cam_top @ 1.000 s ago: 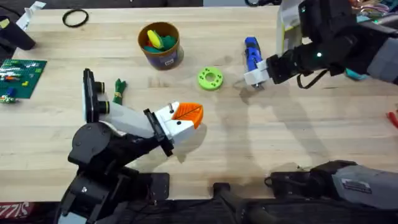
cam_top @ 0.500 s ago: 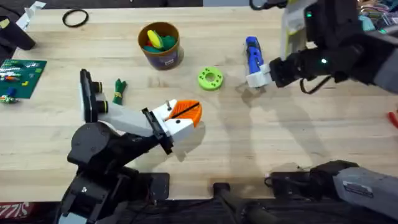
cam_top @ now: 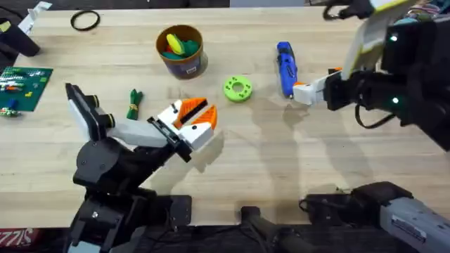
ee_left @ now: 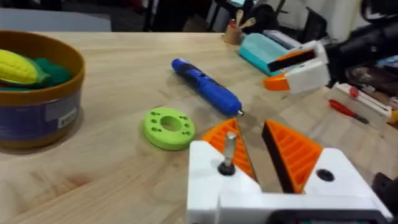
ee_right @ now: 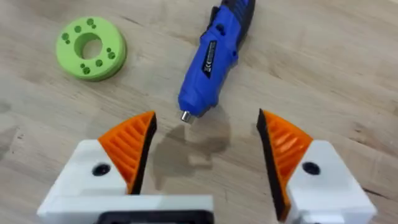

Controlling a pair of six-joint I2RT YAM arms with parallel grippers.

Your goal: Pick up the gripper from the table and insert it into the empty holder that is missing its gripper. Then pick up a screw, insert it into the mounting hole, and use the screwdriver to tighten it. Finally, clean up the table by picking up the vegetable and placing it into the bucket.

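Observation:
The blue screwdriver (cam_top: pixel 285 65) lies on the wooden table (cam_top: pixel 281 161), tip pointing toward the near edge. My right gripper (cam_top: pixel 307 92) hovers just beside its tip, fingers wide open and empty; in the right wrist view the screwdriver (ee_right: pixel 214 56) lies just beyond the right gripper (ee_right: pixel 205 149). The dark green vegetable (cam_top: pixel 133 103) lies at the left, behind my left arm. My left gripper (cam_top: pixel 191 116) stands open and empty near the table's middle, between the vegetable and the screwdriver (ee_left: pixel 205 94). The bucket (cam_top: pixel 181 50) stands at the back. The orange gripper finger sits in its holder on my left gripper, with the screw standing in the mounting hole.
A lime-green ring (cam_top: pixel 238 88) with holes lies between the bucket and the screwdriver. The bucket (ee_left: pixel 37 93) holds yellow and green toys. A green circuit board (cam_top: pixel 24 84) and a black ring (cam_top: pixel 84 21) sit at the far left. A red-handled tool (ee_left: pixel 348 112) lies at the right.
My left gripper swung left and farther from the near edge, toward the vegetable. My right gripper drew back to the right, away from the screwdriver's tip. The screwdriver stayed put.

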